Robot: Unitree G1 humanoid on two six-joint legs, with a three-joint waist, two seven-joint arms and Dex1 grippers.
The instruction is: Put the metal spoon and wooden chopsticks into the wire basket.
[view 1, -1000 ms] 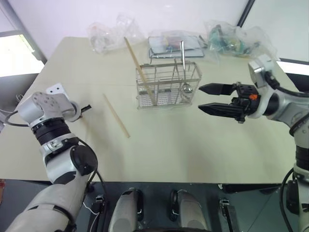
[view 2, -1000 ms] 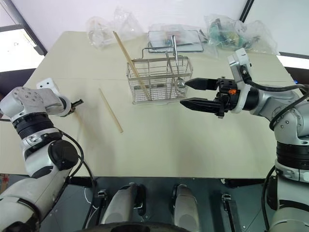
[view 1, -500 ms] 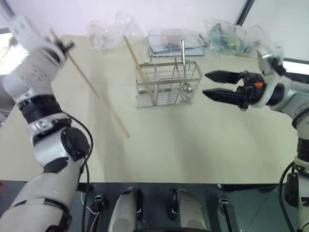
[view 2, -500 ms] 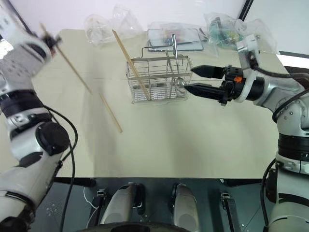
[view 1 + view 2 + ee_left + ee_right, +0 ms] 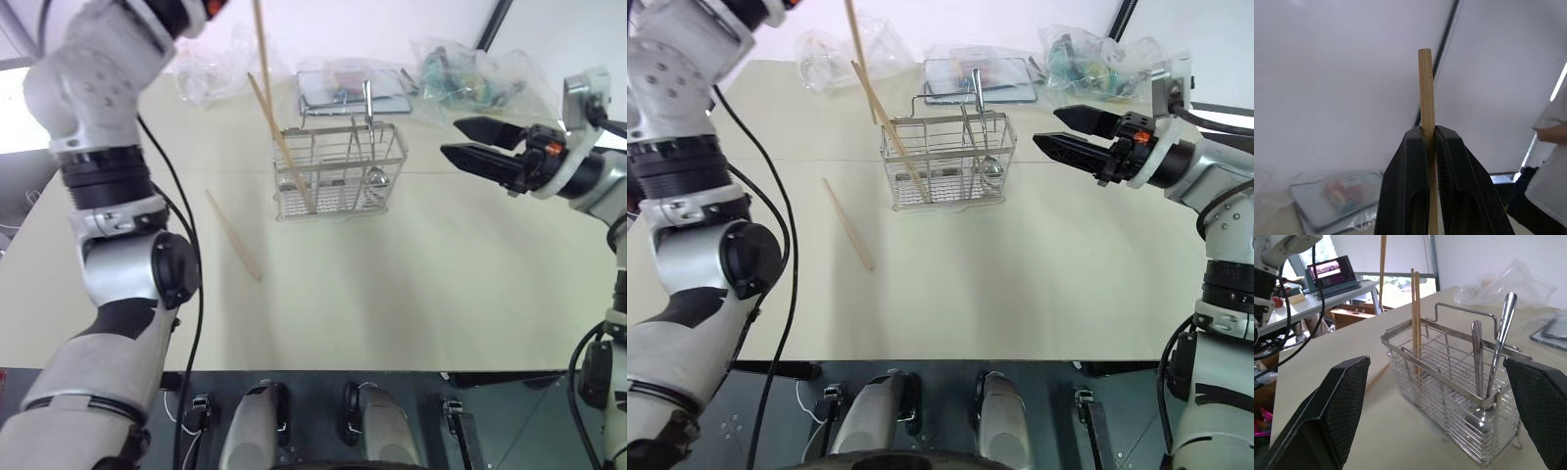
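Wooden chopstick (image 5: 857, 54) hangs near upright, pinched in the left claw (image 5: 1428, 147), just above and left of the wire basket (image 5: 945, 162). Right claw (image 5: 1068, 137) waits wide and empty beside the basket.

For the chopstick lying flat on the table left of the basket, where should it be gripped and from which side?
Probably near the middle of the chopstick on the table, from straight above. It lies flat and diagonal on the table with open surface either side, so jaws set across its width can straddle it. The basket stands well apart.
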